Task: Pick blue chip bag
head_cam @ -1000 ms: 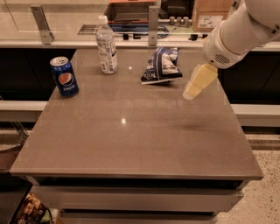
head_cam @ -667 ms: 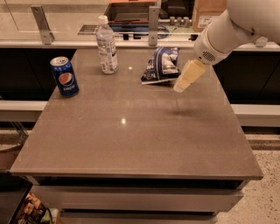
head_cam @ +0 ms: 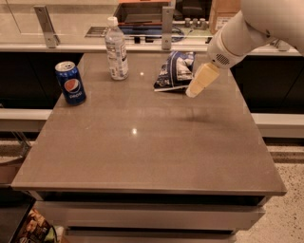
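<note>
Table [head_cam: 71, 156]: grey-brown glossy top filling the middle of the view, drawers below its front edge.
Counter ledge [head_cam: 28, 46]: pale, running behind the table, with a slanted metal bracket [head_cam: 44, 20] standing on it at far left.
Pepsi can [head_cam: 70, 82]: upright near the table's left edge, blue, roundel logo facing the camera, well apart from everything else.
Water bottle [head_cam: 116, 49]: clear plastic with a white cap, upright toward the back edge, right of the can and apart from it.
Blue chip bag [head_cam: 175, 70]: crumpled, dark navy with white patches and print, lying on the table toward the back, right of centre; near the bottle, not touching it.
Gripper [head_cam: 192, 91]: cream-coloured, angled down and to the left, tip just beside the bag's lower right corner and low over the tabletop; contact with the bag not clear; open or closed, cannot tell.
Arm [head_cam: 247, 33]: white and bulky, entering from the upper right corner and sloping down to the gripper, with a faint shadow [head_cam: 199, 116] on the table below.
Cardboard box [head_cam: 223, 12]: brown, on the counter behind the arm, partly hidden.
Floor [head_cam: 285, 213]: speckled, seen at lower right.
</note>
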You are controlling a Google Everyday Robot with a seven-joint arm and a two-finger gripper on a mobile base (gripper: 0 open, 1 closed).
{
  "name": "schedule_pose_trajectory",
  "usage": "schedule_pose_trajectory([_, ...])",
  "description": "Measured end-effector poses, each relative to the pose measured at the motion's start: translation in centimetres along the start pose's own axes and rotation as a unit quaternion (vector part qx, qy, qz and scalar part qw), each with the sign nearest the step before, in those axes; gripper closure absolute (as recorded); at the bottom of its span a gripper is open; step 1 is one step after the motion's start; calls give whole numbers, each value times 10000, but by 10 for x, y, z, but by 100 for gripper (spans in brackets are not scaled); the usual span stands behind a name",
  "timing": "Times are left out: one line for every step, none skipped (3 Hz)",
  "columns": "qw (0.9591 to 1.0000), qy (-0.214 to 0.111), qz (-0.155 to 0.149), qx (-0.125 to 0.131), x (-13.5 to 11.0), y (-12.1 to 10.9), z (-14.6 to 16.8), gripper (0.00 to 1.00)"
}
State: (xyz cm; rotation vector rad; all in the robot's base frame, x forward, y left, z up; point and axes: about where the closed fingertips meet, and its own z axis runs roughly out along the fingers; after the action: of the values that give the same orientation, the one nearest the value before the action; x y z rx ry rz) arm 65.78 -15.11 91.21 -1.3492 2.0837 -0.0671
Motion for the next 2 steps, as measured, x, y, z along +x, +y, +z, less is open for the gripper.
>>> schedule_pose_trajectory([9999,-73,90,107,-8,-14,18,0])
schedule_pose_trajectory([9996,-128,209,123,-15,-23,37,0])
